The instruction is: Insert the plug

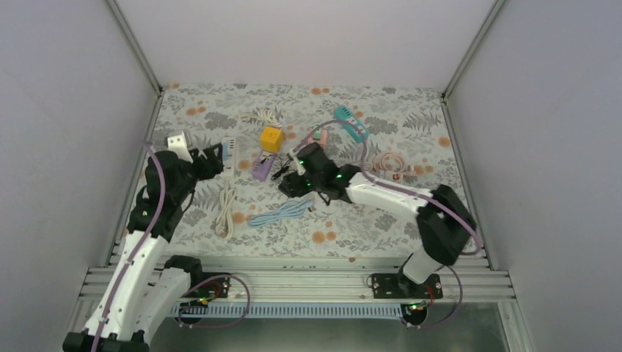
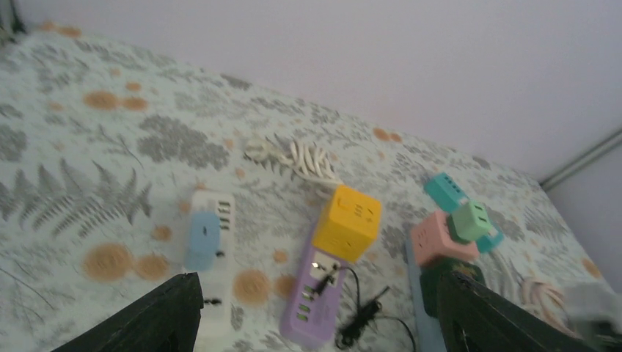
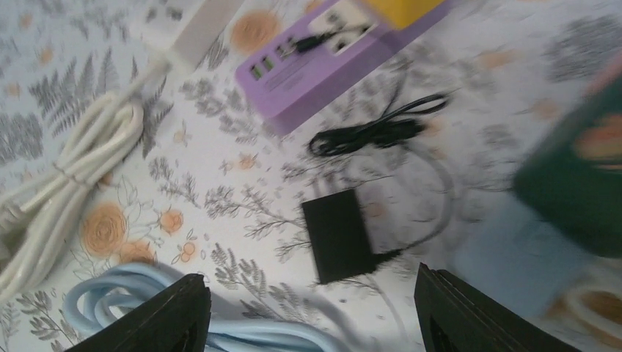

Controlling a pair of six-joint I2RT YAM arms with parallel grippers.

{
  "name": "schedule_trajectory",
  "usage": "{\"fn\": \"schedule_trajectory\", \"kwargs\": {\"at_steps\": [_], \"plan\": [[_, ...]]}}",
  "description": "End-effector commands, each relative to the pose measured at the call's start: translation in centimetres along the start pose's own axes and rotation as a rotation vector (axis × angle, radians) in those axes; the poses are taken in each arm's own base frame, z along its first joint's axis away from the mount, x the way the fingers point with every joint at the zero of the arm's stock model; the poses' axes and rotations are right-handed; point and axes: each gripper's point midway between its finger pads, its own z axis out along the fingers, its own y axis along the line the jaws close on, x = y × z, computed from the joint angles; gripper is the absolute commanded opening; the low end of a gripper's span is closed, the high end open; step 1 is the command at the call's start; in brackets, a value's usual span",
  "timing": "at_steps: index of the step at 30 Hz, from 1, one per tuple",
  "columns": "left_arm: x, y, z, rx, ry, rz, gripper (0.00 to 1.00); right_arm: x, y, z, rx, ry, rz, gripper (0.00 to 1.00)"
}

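Plug (image 3: 336, 235) lies flat on the bench (image 3: 220, 205), just ahead of the right end effector (image 3: 308, 275) at twelve o'clock, long axis eleven-to-five. Purple strip (image 3: 330, 59) sits beyond it. The left end effector (image 2: 317, 277) and the right both stand wide open and empty; the right is nearer.

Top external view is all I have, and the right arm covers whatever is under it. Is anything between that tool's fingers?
Observer: The right wrist view shows a black adapter block lying flat on the floral cloth. It sits below the fingers of the open right tool, which do not touch it.
Operator: Is anything plugged into the purple strip? From above it is too small to tell.
Observer: No. In the left wrist view a small black connector lies loose on the top face of the purple power strip, just below the yellow cube.
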Motion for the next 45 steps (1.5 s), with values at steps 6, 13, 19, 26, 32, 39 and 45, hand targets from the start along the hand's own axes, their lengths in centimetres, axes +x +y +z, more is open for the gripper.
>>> {"fn": "schedule_trajectory", "kwargs": {"at_steps": [6,13,19,26,32,39,45], "plan": [[3.5,-2.1,-1.2,0.223,0.005,-0.160,0.80,2.7,1.8,7.9,0.075,0.148,-0.060,0.68],[3.3,-2.1,-0.9,0.206,0.030,-0.106,0.80,2.9,-0.2,9.9,0.210,0.179,-0.031,0.66],[3.4,-2.1,-0.7,0.204,0.038,-0.092,0.80,4.5,-0.4,11.0,0.209,0.236,-0.034,0.66],[3.5,-2.2,-0.7,0.211,0.042,-0.097,0.80,5.0,-1.1,10.9,0.245,0.267,-0.047,0.50],[3.1,-2.9,-0.9,0.250,0.022,-0.097,0.80,4.1,-1.7,10.6,0.295,0.241,-0.053,0.36],[3.0,-3.4,-1.0,0.279,0.026,-0.103,0.80,-1.8,1.5,7.7,0.143,0.062,0.021,0.36],[2.8,-3.3,-1.0,0.270,0.016,-0.107,0.80,-9.0,5.1,1.5,-0.122,-0.134,0.268,0.38]]}}
